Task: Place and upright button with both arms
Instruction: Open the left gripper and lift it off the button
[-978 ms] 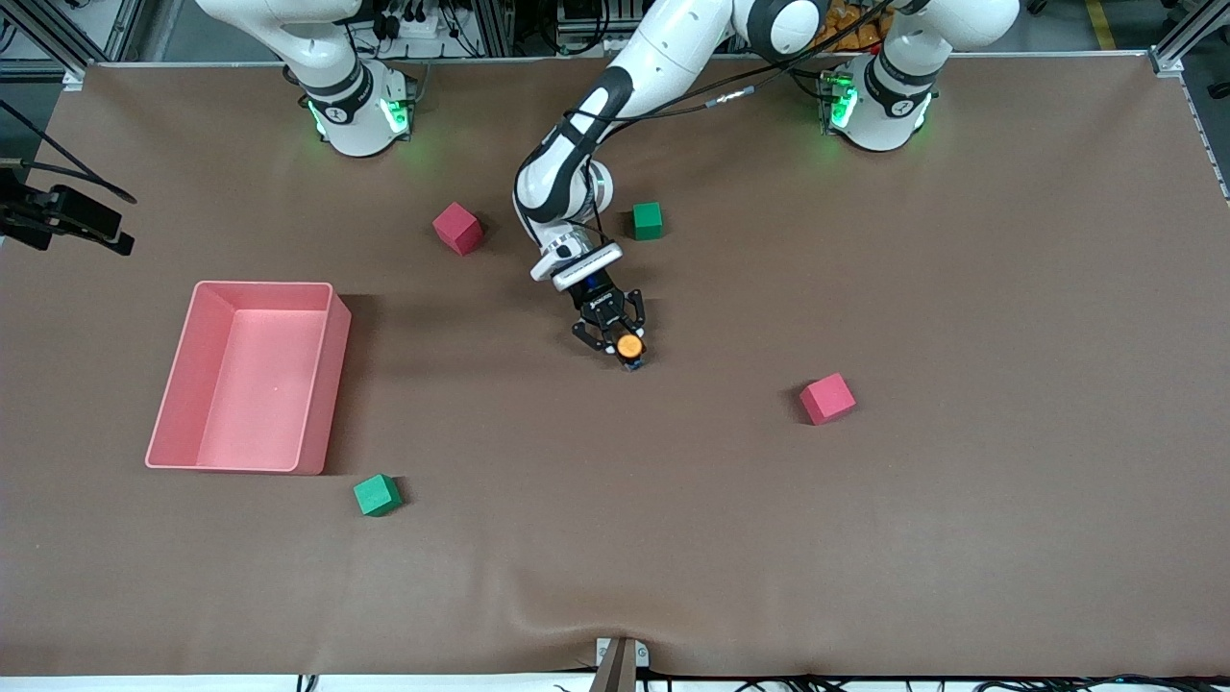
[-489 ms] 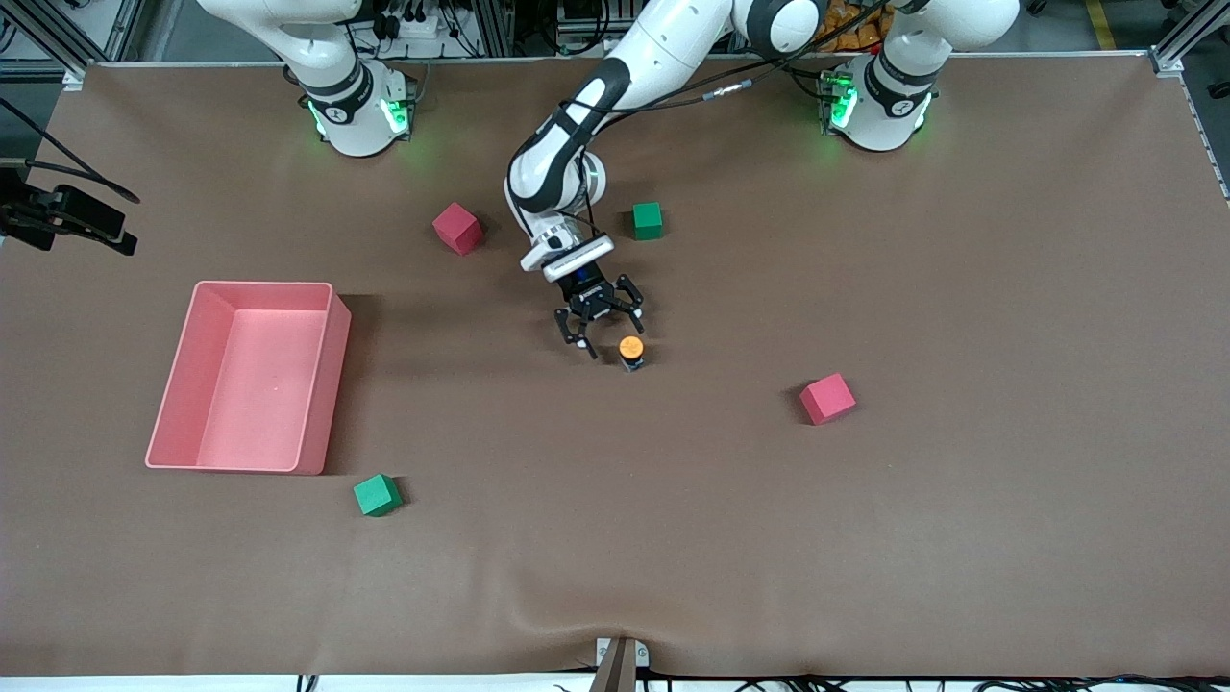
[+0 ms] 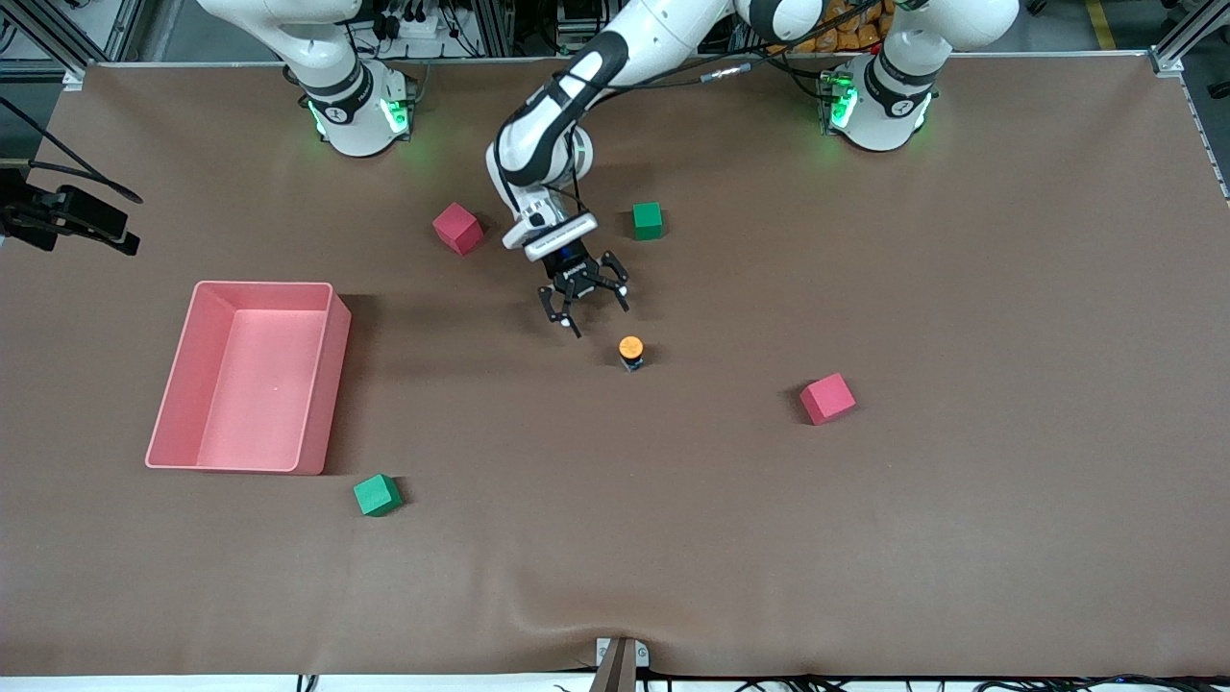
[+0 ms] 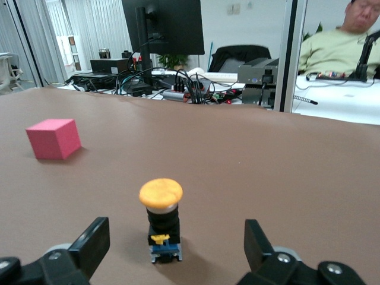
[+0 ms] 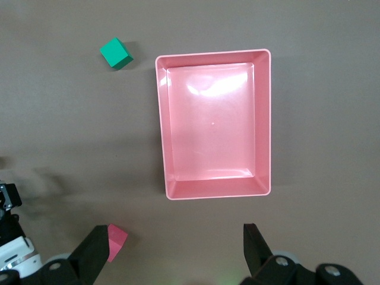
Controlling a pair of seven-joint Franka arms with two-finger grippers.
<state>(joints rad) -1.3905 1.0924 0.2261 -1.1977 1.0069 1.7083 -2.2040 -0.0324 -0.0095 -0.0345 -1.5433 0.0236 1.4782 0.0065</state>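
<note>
Left gripper has let go of the button and pulled back toward the top of the front frame; a second ago its fingers were clamped around the orange cap. Now the jaws are spread wide with nothing between them, hanging over bare table just above the button in the picture.

Button stands upright on its black body, cap up, near centre frame, clear of the gripper. Left wrist view shows the same: button upright between the two open fingertips, not touching either, pink cube well off in the upper left of that view.

Right gripper is at the left edge of the front frame; its wrist view shows its fingers apart, empty, high over the pink tray. That arm is waiting.

Front frame: tray at left, green cube lower left, pink cube right of centre, and another pink cube and green cube either side of the left wrist.
</note>
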